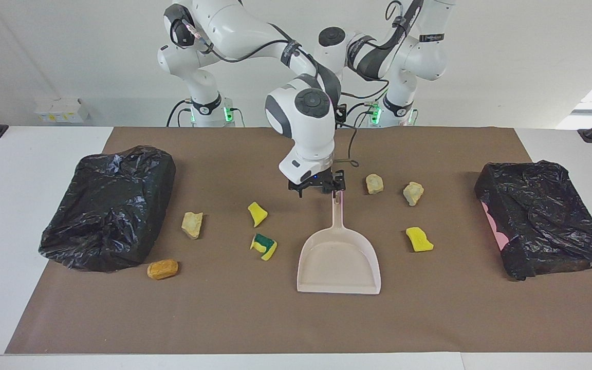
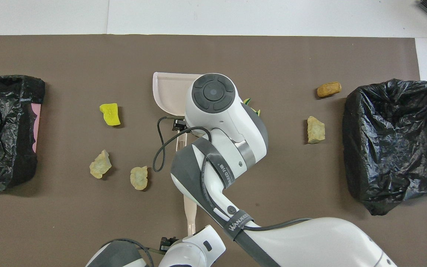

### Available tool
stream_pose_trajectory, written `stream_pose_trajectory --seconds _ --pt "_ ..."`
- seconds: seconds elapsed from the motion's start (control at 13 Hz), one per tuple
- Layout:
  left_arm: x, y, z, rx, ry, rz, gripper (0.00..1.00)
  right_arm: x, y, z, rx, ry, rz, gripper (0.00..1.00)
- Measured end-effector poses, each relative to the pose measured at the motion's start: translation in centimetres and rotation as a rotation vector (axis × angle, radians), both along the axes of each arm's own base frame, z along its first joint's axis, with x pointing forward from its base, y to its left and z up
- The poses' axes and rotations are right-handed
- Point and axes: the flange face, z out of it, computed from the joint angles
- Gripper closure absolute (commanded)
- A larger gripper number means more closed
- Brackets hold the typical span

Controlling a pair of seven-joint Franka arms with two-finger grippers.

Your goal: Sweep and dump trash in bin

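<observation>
As judged from the present layout, treat the task as barely begun. Count seven pieces of trash (image 1: pixel 257 214) loose on the brown mat (image 1: pixel 275 318) covering the worktop (image 1: pixel 18 205): four toward the right arm's end, three toward the left arm's end, none in the dustpan (image 1: pixel 338 267), none in either black-lined bin (image 1: pixel 108 205). Find the right gripper (image 1: pixel 316 187) well above the dustpan's handle end, fingers spread wide, gripping nothing. Find the left gripper (image 2: pixel 167 243) over the brush (image 2: pixel 190 215) at the handle end nearer the robots, fingers likewise fully apart, holding nothing visible. Remaining: grasp both tools, sweep each piece into the pan, tip into a bin.
</observation>
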Motion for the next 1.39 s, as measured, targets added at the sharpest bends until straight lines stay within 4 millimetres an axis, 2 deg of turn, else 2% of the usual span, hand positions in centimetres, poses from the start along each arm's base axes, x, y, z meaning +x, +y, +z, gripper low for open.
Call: stream_pose_trajectory --seconds 0.15,0.31,0.46,0.54,0.69,0.77,0.85,0.93,1.16,1.39 --pt "0.2 -0.1 -2.0 0.021 0.018 0.002 0.01 -0.2 2.3 -2.1 0.010 -0.003 -0.012 0.00" --pt "0.1 0.0 -2.9 0.034 0.028 0.003 0.10 -0.4 3.4 -3.6 -0.001 -0.001 -0.002 0.19" --pt "0.2 0.0 -3.0 0.024 0.021 0.005 0.33 -0.6 3.9 -4.6 -0.018 0.001 0.011 0.37" --pt "0.2 -0.1 -2.9 0.020 0.024 0.011 0.47 -0.8 4.2 -5.0 -0.024 0.003 0.019 0.40" --pt "0.1 -0.1 -3.0 0.010 0.040 0.028 0.61 -1.1 4.5 -5.3 -0.030 0.002 0.027 0.44" --pt "0.1 -0.1 -3.0 0.006 0.046 0.034 0.77 -1.1 4.5 -5.5 -0.040 -0.001 0.033 0.63" --pt "0.1 -0.1 -3.0 0.006 0.047 0.036 0.86 -1.1 4.6 -5.9 -0.049 -0.003 0.037 0.92" --pt "0.1 -0.1 -3.0 0.007 0.049 0.037 0.97 -1.1 4.6 -6.1 -0.052 -0.001 0.038 1.00" --pt "0.2 0.0 -3.1 0.006 0.050 0.040 1.00 -0.8 4.4 -5.8 -0.050 -0.007 0.033 1.00" --pt "1.2 0.4 -2.2 0.031 0.078 0.060 1.00 0.7 2.9 -3.8 -0.037 -0.034 0.004 1.00"
